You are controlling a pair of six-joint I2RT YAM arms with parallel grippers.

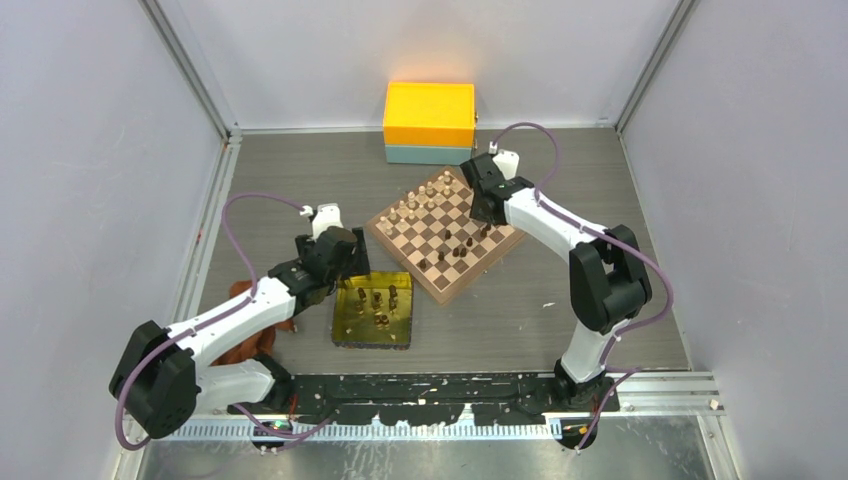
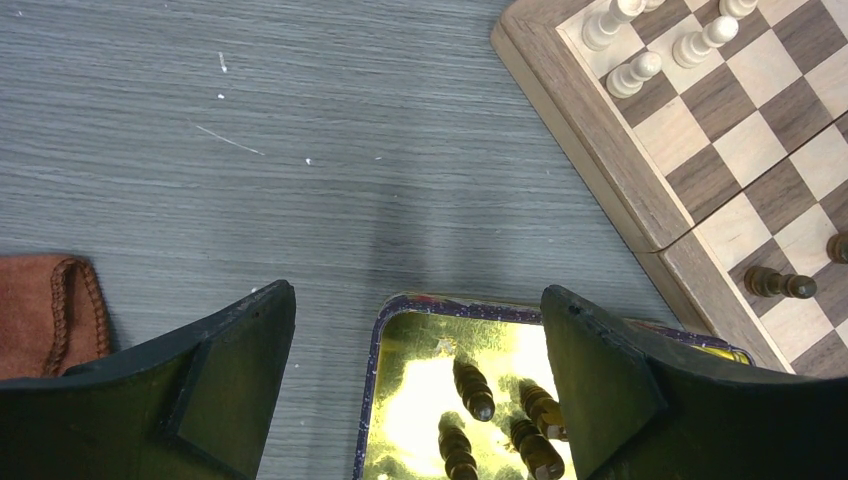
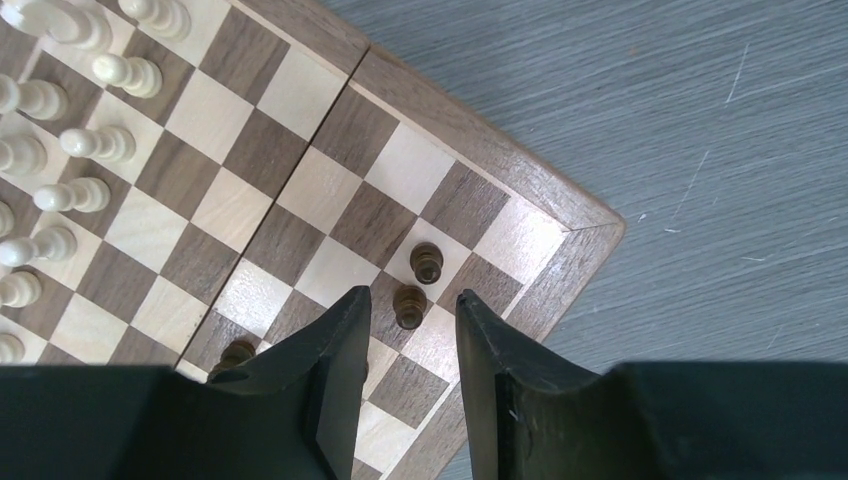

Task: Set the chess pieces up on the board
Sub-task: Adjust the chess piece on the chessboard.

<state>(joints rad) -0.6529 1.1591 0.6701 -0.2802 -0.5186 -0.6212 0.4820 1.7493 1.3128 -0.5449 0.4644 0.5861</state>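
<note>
The board (image 1: 405,262) lies at the table's middle, with pale chessmen (image 1: 420,200) along its far-left side. Several dark chess pieces (image 1: 458,250) stand on its near-right half. My right gripper (image 3: 412,300) hangs over the board's right corner (image 3: 540,190), closing. A dark piece (image 3: 409,305) stands between the fingertips, untouched. A second dark piece (image 3: 427,262) stands just beyond it. My left gripper (image 2: 418,295) is wide open and empty above the far edge of the gold tray (image 2: 375,380). Several dark pieces (image 2: 474,388) lie in that tray.
A yellow box on a teal base (image 1: 429,122) stands behind the board. A brown leather pouch (image 1: 250,335) lies left of the gold tray (image 1: 345,320), under the left arm. White walls close in the table on three sides.
</note>
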